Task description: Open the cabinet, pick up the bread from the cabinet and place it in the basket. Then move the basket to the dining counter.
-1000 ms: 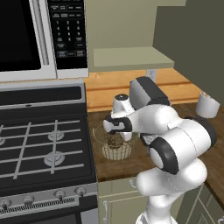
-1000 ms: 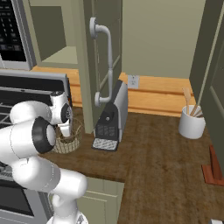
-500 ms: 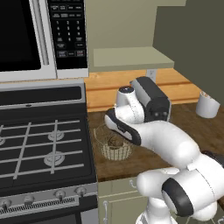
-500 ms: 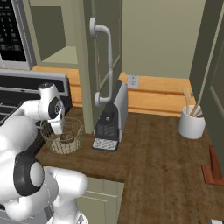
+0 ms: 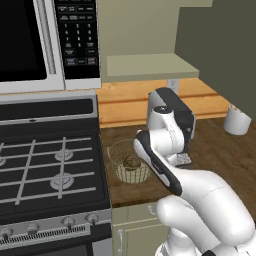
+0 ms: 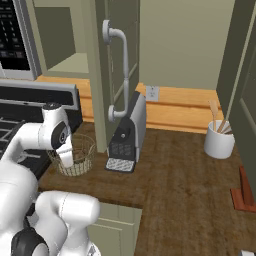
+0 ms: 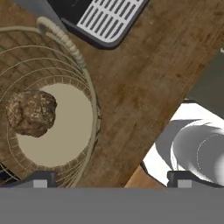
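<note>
Hand view: gripper open, empty, pointing down, bread in basket, arm bent over.

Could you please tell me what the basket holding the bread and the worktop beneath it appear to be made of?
The basket looks like thin tan wire mesh with a thicker rim and a pale, matte solid base; you can see through its walls. The bread inside has a rough, dark-brown crust. The worktop looks like dark-brown wood with streaky grain, though this is a render.
</note>
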